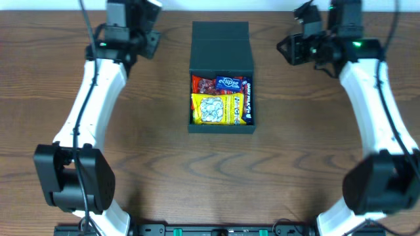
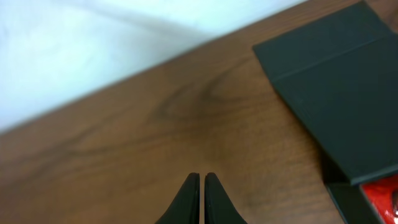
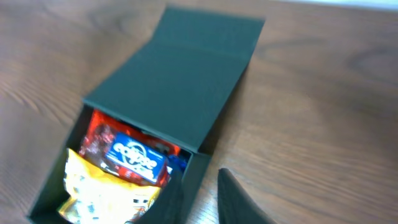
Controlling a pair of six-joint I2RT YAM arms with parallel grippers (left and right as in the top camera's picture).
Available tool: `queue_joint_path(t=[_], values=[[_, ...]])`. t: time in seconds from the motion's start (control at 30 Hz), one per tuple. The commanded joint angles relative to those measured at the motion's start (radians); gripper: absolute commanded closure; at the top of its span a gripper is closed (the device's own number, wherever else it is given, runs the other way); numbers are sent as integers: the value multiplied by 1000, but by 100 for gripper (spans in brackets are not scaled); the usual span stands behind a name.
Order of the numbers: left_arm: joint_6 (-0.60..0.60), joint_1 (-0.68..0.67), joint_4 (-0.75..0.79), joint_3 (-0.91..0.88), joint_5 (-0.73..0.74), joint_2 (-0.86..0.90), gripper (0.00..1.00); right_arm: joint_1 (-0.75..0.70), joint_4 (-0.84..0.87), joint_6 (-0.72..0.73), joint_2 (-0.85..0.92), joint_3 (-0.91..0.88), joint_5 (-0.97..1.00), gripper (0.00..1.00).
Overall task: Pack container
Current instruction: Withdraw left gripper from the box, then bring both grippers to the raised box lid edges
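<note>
The left gripper (image 2: 202,179) is sitting shut, or very nearly so. Only a hairline slit is showing between its two dark fingers (image 2: 189,202), and it is gripping nothing. Bare wooden table (image 2: 137,143) is lying under and ahead of its tips. The container (image 1: 221,128), a dark teal-green box, is sitting ahead of this gripper and off to its right, apart from the fingertips. From there its flat lid (image 2: 336,93) is facing the wrist camera, and a sliver of a red packet (image 2: 380,191) is peeking out below the lid's edge.

The right gripper (image 3: 200,177) is standing partly open, its fingers spread with a clear gap between them, and it too is holding nothing. The container is lying just ahead of it and to its left — about as close as it is to the other gripper. One finger is overlapping the box's near corner in the wrist view, though whether it is touching the wall cannot be told. The lid is lying folded open behind the box, with its free edge on the far side. In the box a blue Eclipse packet (image 3: 134,158) is lying on the red packet, and a yellow packet (image 3: 102,190) is lying beside them, to the left of the fingers.
</note>
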Motion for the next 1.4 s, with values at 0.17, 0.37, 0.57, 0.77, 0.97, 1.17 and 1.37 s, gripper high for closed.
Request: queue_joint_path(t=[0.17, 0.37, 0.57, 0.77, 0.97, 1.17, 1.37], values=[[-66, 37, -37, 6, 95, 14, 94, 27, 0, 97, 165, -8, -5, 99], [-187, 37, -40, 6, 116, 111, 94, 27, -1, 185, 212, -8, 1, 99], [-375, 37, 31, 6, 361, 246, 94, 37, 34, 222, 217, -8, 6, 98], [-524, 34, 77, 134, 565, 420, 94, 26, 181, 288, 294, -8, -62, 99], [-608, 24, 18, 348, 644, 572, 94, 0, 267, 357, 397, -8, -167, 99], [-619, -2, -54, 426, 658, 645, 94, -23, 327, 404, 460, -8, -250, 99], [-625, -11, -103, 426, 594, 653, 94, -30, 356, 422, 494, -8, -286, 99]])
